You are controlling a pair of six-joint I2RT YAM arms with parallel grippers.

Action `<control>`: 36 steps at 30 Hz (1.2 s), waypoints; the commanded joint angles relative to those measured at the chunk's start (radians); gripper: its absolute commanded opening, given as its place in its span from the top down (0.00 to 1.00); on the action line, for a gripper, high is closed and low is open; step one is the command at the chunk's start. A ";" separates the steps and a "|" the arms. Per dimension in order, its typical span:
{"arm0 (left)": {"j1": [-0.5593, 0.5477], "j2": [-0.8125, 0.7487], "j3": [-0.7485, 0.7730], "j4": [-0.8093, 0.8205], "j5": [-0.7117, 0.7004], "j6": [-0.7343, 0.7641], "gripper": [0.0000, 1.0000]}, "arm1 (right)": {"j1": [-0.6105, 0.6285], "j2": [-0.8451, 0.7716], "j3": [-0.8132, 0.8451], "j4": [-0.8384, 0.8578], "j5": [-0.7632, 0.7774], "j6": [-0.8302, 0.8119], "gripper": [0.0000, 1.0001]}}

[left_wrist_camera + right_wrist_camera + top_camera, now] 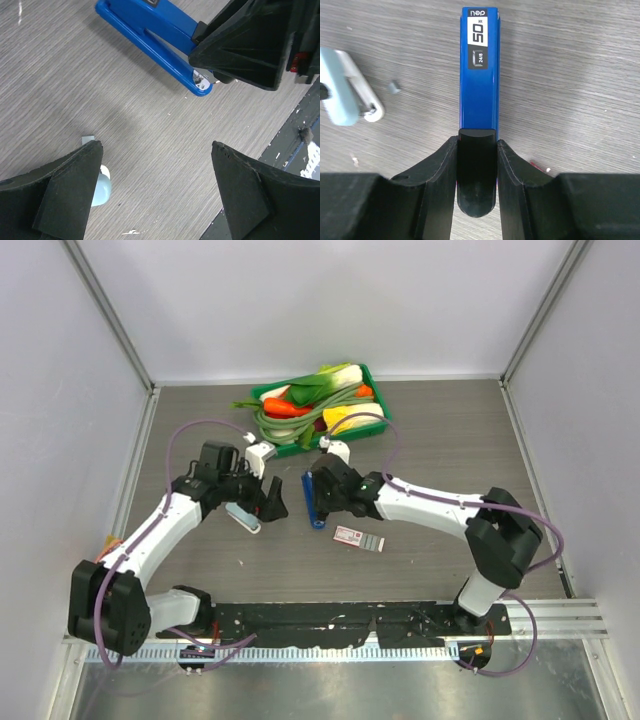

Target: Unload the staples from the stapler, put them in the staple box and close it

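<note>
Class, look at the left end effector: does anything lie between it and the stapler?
Nothing visible does. Bare table separates the open left end effector from the stapler; the right end effector clamps its black end.

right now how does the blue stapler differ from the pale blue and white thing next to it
Colour: the stapler is deep blue with a black rear; the pale object is light blue and white. State: the right gripper clamps the stapler's black end; the pale object lies ungripped. Both are oblong, but only the pale object rests on the table.
</note>
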 commanded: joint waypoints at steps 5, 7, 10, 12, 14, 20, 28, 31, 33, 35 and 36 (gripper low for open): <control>-0.055 0.041 0.008 0.053 0.087 0.047 0.06 | 0.005 -0.190 -0.105 0.390 0.017 0.125 0.99; -0.067 0.057 0.010 0.056 0.101 0.056 0.07 | 0.007 -0.209 -0.142 0.432 0.015 0.143 0.99; -0.088 0.084 0.020 0.061 0.127 0.069 0.05 | 0.004 -0.232 -0.174 0.487 0.005 0.173 0.99; -0.102 0.095 0.031 0.067 0.124 0.075 0.04 | 0.005 -0.242 -0.194 0.522 -0.003 0.196 0.99; -0.105 0.107 0.034 0.082 0.123 0.076 0.04 | 0.007 -0.252 -0.205 0.549 -0.003 0.209 0.99; -0.110 0.140 0.037 0.125 0.142 0.061 0.04 | 0.010 -0.258 -0.246 0.615 -0.031 0.260 0.99; -0.110 0.206 0.029 0.197 0.129 0.067 0.09 | 0.012 -0.267 -0.298 0.681 -0.071 0.309 0.99; -0.110 0.230 0.031 0.205 0.132 0.086 0.20 | 0.012 -0.270 -0.292 0.668 -0.071 0.305 0.99; -0.110 0.232 0.028 0.209 0.127 0.092 0.28 | 0.012 -0.276 -0.298 0.665 -0.071 0.303 0.99; -0.111 0.227 0.026 0.209 0.126 0.102 0.37 | 0.012 -0.281 -0.309 0.661 -0.072 0.305 0.99; -0.111 0.224 0.026 0.209 0.126 0.106 0.40 | 0.012 -0.281 -0.315 0.662 -0.074 0.308 0.99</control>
